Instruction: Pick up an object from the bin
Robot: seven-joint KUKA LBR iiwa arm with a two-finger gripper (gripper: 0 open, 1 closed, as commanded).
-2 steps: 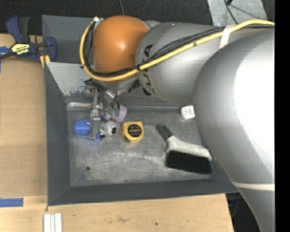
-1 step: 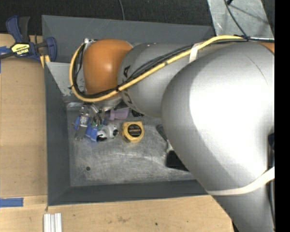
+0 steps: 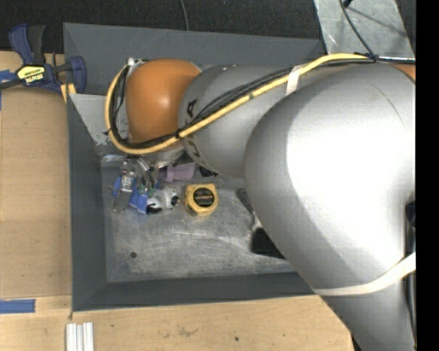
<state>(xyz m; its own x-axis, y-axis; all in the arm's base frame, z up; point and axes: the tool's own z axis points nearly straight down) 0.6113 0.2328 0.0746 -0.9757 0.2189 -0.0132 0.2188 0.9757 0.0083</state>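
Though partly hidden under the gripper [image 3: 142, 172], a small blue thing [image 3: 136, 198] lies left of centre in the bin [image 3: 88, 225]. Its long axis slants from back-left to front-right. A yellow tape measure [image 3: 201, 198] sits nearby. I cannot tell whether the gripper is parted or closed.

The grey metal bin [image 3: 88, 254] has a scuffed, scratched floor. Toward its far left lie a round yellow tape measure [image 3: 201, 198], a small heap of blue and white bits [image 3: 137, 196] just to its left, and a mauve piece [image 3: 181, 172] just beyond.
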